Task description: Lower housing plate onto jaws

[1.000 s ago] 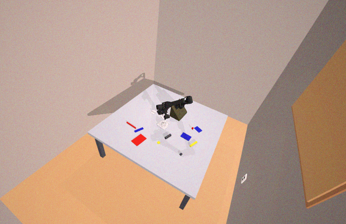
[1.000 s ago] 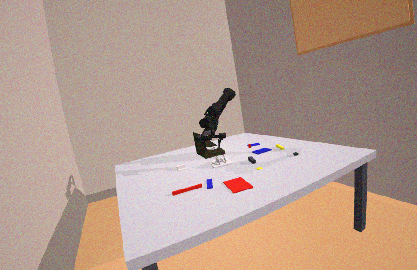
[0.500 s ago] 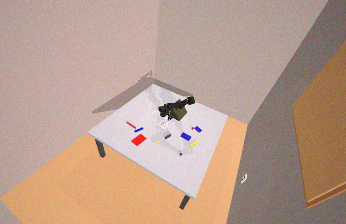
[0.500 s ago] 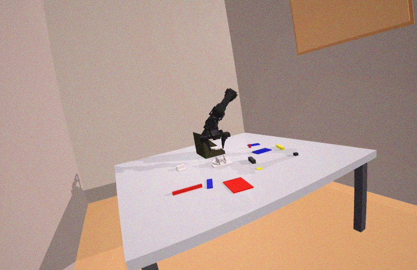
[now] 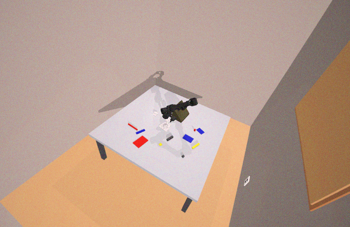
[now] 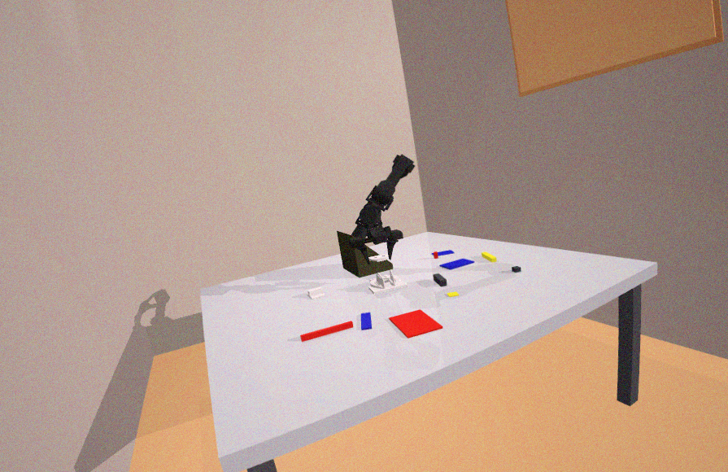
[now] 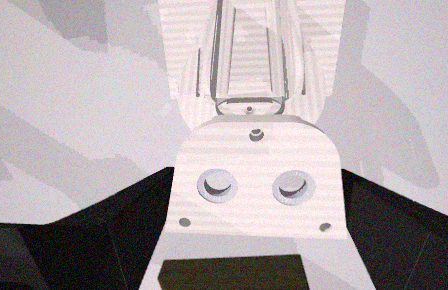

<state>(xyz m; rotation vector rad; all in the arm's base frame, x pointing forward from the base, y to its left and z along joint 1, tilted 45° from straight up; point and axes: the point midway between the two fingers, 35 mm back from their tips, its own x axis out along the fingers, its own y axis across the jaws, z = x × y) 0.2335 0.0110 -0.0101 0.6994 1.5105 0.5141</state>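
Observation:
My gripper (image 5: 168, 119) (image 6: 379, 259) (image 7: 252, 176) is shut on the white housing plate (image 6: 377, 257) (image 7: 255, 157), one finger at each side edge. The plate has two large ringed holes and three small ones, and looks about level. It hangs above the table, clear of the white base (image 5: 161, 126) (image 6: 374, 290) (image 7: 184, 55). The two white jaws stand up from this base, side by side; in the wrist view they lie beyond the plate's rounded edge. The plate partly covers the near end of the base there. The jaw stubs cannot be made out clearly.
A dark olive wedge block (image 5: 181, 115) (image 6: 350, 261) (image 7: 234, 272) stands close behind the base. A small white part (image 5: 155, 113) (image 6: 316, 293) lies to one side. A black block (image 5: 169, 137) (image 6: 439, 279), a red square (image 5: 140, 141) (image 6: 415, 323) and a red bar (image 5: 132, 126) (image 6: 326, 330) lie on the table.

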